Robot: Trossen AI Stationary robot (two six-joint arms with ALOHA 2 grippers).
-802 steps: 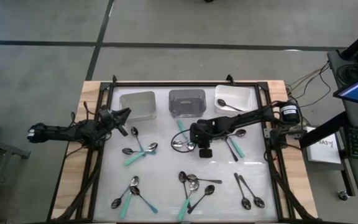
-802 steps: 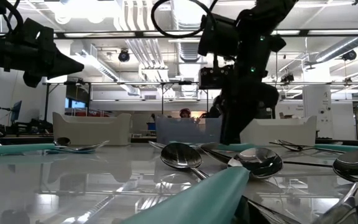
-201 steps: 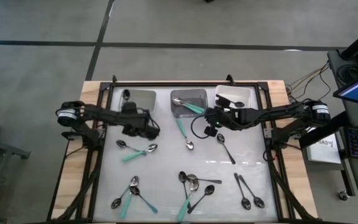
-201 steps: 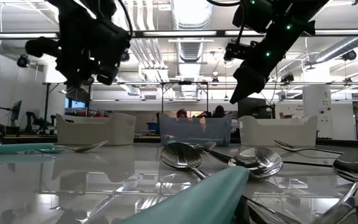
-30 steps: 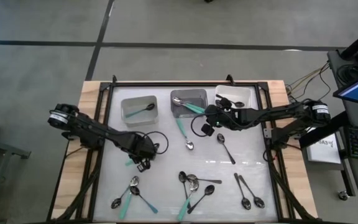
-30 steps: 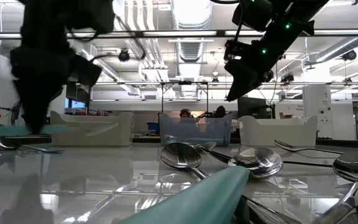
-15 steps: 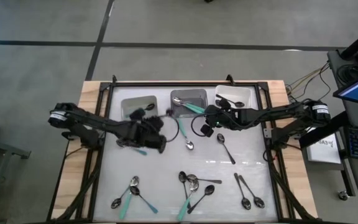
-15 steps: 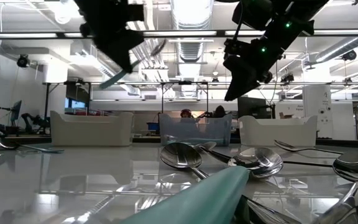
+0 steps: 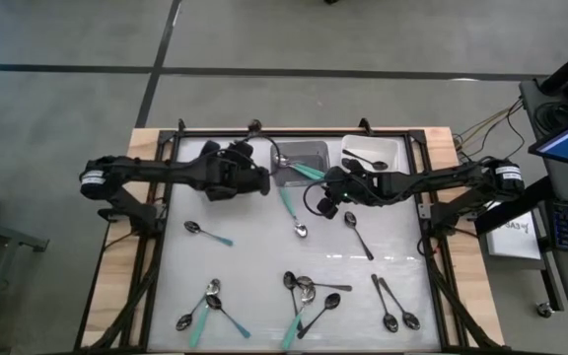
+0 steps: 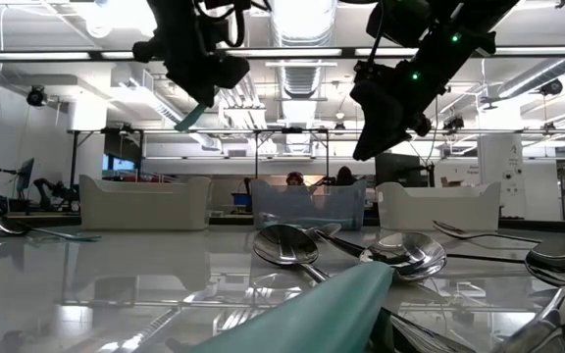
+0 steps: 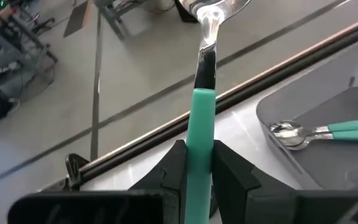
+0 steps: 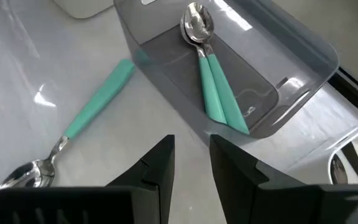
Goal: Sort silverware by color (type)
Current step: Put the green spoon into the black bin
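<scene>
My left gripper [image 9: 256,177] [image 11: 197,168] hovers high over the table's far part, just left of the grey middle bin [image 9: 309,148], and is shut on a teal-handled spoon [image 9: 272,158]. In the low view the spoon's teal handle end [image 10: 189,118] pokes out below the gripper [image 10: 199,93]. The grey bin [image 12: 291,56] holds two teal-handled spoons [image 12: 213,87]. My right gripper [image 9: 325,197] [image 12: 191,162] hangs open and empty by that bin's near right corner. Another teal-handled spoon [image 9: 294,212] lies flat on the table beside it. My left gripper pinches the spoon's teal handle [image 11: 199,134] between its two fingers. The handle runs along the fingers, and the shiny bowl [image 11: 219,6] sticks out past the tips toward the table's far edge. The spoon is lifted clear of the table and tilted.
A teal-handled spoon [image 9: 210,234] lies on the left of the table. A black spoon [image 9: 358,232] lies right of centre. Heaps of mixed spoons [image 9: 304,291] [image 9: 210,301] and two black ones [image 9: 394,308] lie along the near edge. The white right bin [image 9: 388,146] holds a black spoon.
My left gripper has risen from over the table's left middle part with the teal-handled spoon in its hold. It has swung toward the far edge and rightward to the grey bin. The spoon is lifted clear. One teal-handled spoon stays where the gripper was.
</scene>
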